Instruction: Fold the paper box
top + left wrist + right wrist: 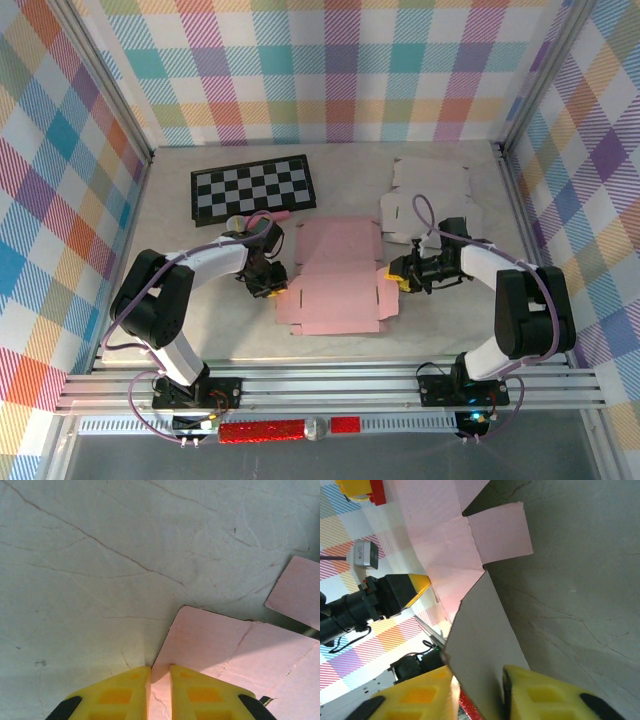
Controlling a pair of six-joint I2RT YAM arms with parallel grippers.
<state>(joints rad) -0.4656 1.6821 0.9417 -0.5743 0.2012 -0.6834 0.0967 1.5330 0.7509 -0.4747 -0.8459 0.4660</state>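
Top external: pale veined table (450, 335) within plaid walls (330, 70), left gripper (272, 290) slightly open at paper box (335, 270), right gripper (402, 276) closure unclear.

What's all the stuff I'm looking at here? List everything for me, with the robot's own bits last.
pink paper box: one, pink, lying flat and unfolded in the middle of the table
cardboard blank: one, white, flat, far right
checkerboard: one, black and white, far left
small object: one, pink, by the checkerboard's near edge; too small to identify
table: one, pale with marble veins, under everything
walls: three, multicoloured plaid, around the table
left gripper: one, yellow fingers, slightly apart at the box's left edge
right gripper: one, yellow fingers, either side of the box's right flap
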